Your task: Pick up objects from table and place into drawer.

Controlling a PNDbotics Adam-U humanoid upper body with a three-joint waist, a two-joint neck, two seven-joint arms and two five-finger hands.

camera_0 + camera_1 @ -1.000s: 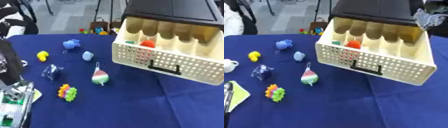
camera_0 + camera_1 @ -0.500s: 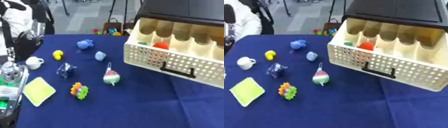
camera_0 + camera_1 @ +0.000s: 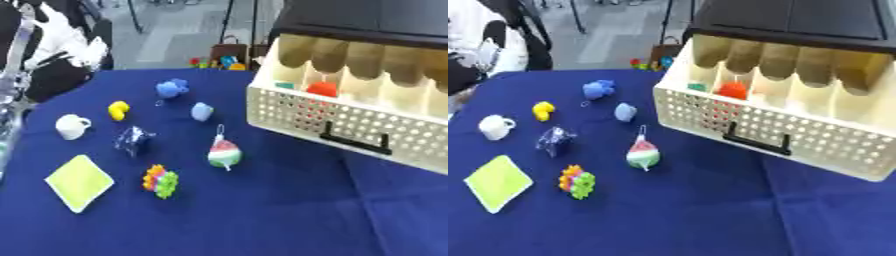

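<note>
Since a second ago our view has swung: the whole scene has slid right, and the yellow-green square cloth (image 3: 498,182) and white cup (image 3: 495,126) now show in full at the table's left, while the objects keep their places relative to one another. The left arm that filled the left edge earlier still shows large at the upper left, its black and white parts over the table's corner. We cannot tell how either of our hands stands; no fingers show.

The drawer (image 3: 785,127) stands pulled out of a black cabinet (image 3: 789,22) at the right, a cream plastic box with a perforated front, a black handle and tall rounded dividers. A red-orange object (image 3: 731,90) sits in one of its compartments, with a small teal piece (image 3: 697,86) in the one to its left.

On the blue tablecloth (image 3: 667,215) lie the loose things, all apart: a blue soft toy (image 3: 598,89), a yellow duck-like figure (image 3: 542,110), a pale blue lump (image 3: 626,111), a crinkled dark blue wrapper (image 3: 555,140), a watermelon-coloured teardrop with a string (image 3: 643,154), and a knobbly multicoloured ball (image 3: 577,181).
</note>
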